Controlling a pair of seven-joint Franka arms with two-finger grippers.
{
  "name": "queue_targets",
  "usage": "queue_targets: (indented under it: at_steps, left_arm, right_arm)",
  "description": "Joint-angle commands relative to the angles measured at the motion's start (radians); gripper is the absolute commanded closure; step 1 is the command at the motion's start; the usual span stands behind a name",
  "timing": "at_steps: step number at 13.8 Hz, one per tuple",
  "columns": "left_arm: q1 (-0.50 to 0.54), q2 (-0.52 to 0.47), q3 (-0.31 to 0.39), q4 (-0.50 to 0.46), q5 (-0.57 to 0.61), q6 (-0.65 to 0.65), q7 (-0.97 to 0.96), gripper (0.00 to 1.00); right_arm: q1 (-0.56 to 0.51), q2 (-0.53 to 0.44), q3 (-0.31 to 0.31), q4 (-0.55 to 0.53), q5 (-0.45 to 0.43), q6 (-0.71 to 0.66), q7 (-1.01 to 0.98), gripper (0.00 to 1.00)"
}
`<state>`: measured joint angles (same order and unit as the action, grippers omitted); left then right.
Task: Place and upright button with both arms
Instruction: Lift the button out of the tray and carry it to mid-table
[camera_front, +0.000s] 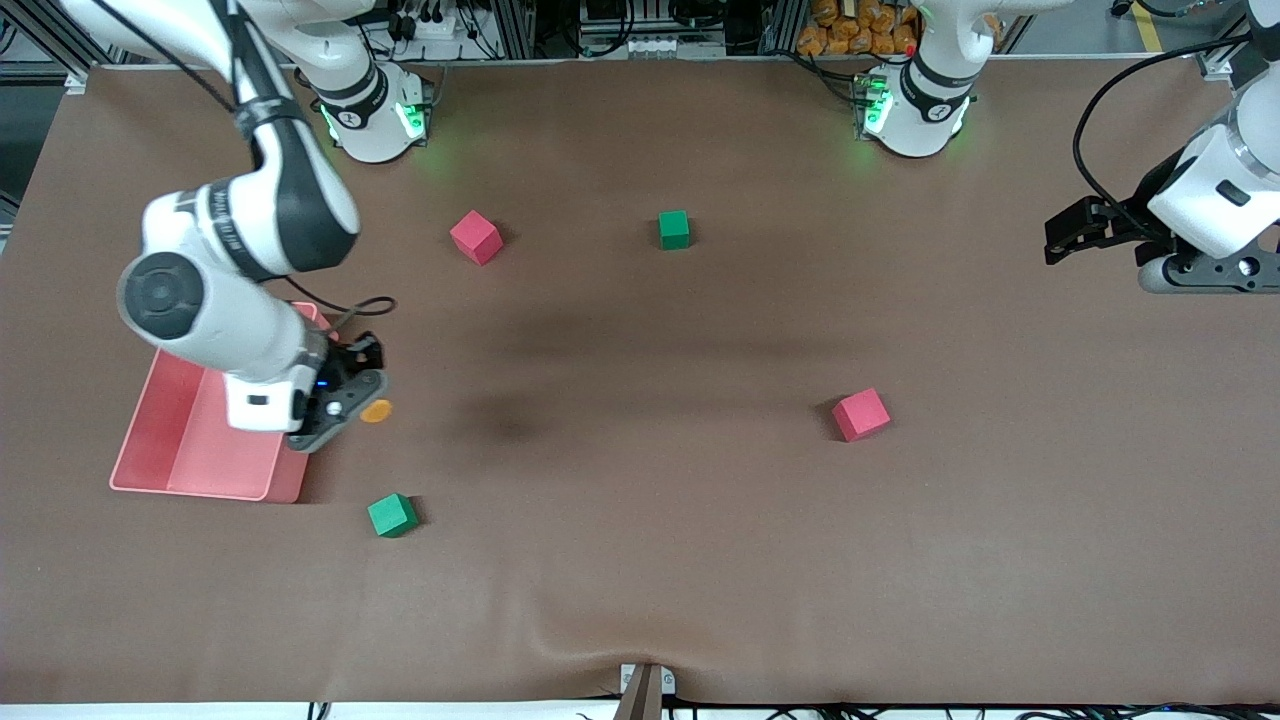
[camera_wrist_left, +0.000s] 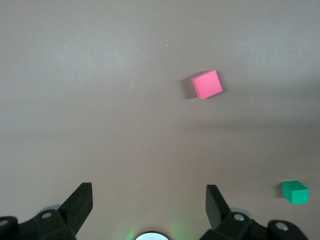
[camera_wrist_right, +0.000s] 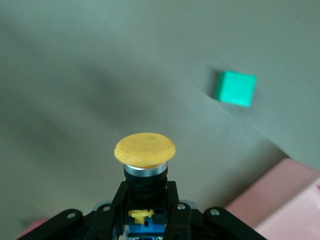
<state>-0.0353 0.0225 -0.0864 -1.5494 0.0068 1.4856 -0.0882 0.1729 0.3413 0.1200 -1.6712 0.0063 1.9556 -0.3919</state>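
The right claw (camera_front: 352, 392) pinches the button (camera_front: 376, 411) by its black body, orange cap pointing out sideways — lying over, not upright — just off the pink tray (camera_front: 190, 455) at the right arm's end of the worktop (camera_front: 640, 550). A green cube (camera_front: 392, 515) sits at its 6 o'clock. The left claw (camera_front: 1070, 235) waits, spread and empty — presumably for the righting step.

A robotics lab: two white arms (camera_front: 250, 200) with green-lit bases (camera_front: 375, 120) are bolted along one edge of a brown-covered worktop (camera_front: 640, 560). Aluminium framing (camera_front: 520, 25), cable bundles (camera_front: 430, 20) and power strips (camera_front: 650, 45) crowd that edge, and foam cubes (camera_front: 476, 237) lie scattered as test pieces.
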Motion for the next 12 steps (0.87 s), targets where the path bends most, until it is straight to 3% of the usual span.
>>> queue_targets:
  at_steps: [1,4,7,12]
  left_arm:
    - [-0.003,0.005,-0.001,0.014,-0.008,-0.016,0.005,0.00]
    - [-0.005,0.005,-0.003,0.015,-0.008,-0.016,0.002,0.00]
    - [-0.003,0.005,-0.003,0.015,-0.007,-0.016,0.001,0.00]
    - [-0.002,0.005,-0.006,0.017,-0.008,-0.015,0.002,0.00]
  right_arm:
    - [0.089,0.093,-0.013,0.122,0.021,-0.014,0.154,0.97]
    - [0.192,0.172,-0.013,0.195,0.018,0.003,0.408,0.97]
    - [0.272,0.238,-0.013,0.226,0.041,0.106,0.689,0.97]
    - [0.378,0.304,-0.014,0.226,0.043,0.161,0.810,0.97]
